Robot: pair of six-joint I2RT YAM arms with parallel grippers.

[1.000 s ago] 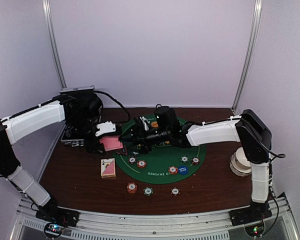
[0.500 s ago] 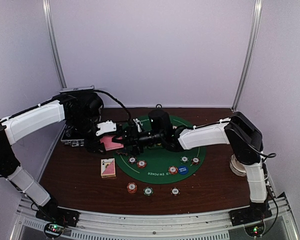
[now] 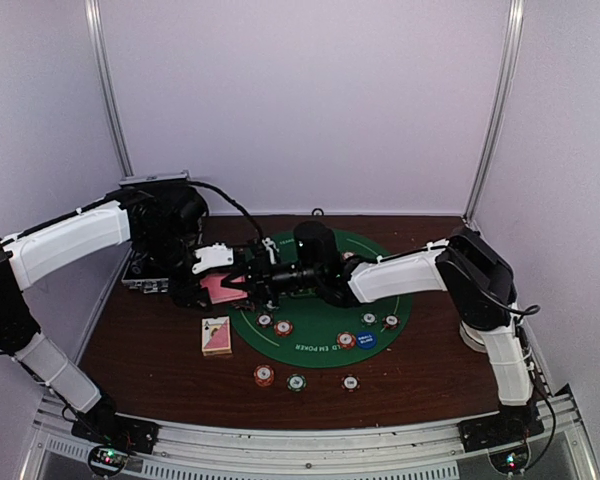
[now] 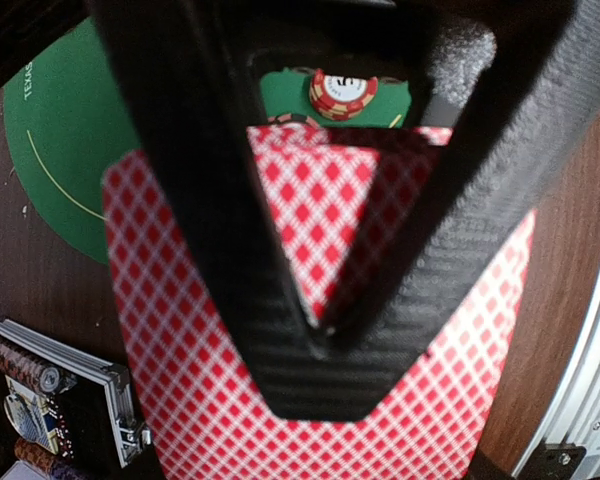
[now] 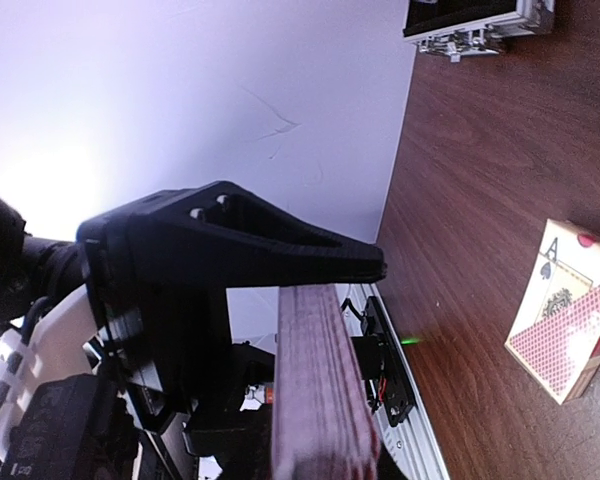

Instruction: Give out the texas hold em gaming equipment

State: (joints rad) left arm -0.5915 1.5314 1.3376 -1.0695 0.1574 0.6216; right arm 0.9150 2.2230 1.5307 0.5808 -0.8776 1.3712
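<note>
2 arms, white and black
White shells on left arm [image 3: 70,240] and right arm [image 3: 410,272]; black joints, cables, carbon-weave fingers [image 4: 200,220].

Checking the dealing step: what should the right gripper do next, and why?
Probably close on one card of the deck and slide it off. The left gripper clamps the deck by the mat's edge, and the right gripper is right at it, its grip not clearly closed.

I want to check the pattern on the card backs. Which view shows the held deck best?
Left wrist: the deck fills the frame, red diamond backs clear, pinched in the left gripper. Right wrist shows only its stacked edge; top external shows a small pink patch.
</note>
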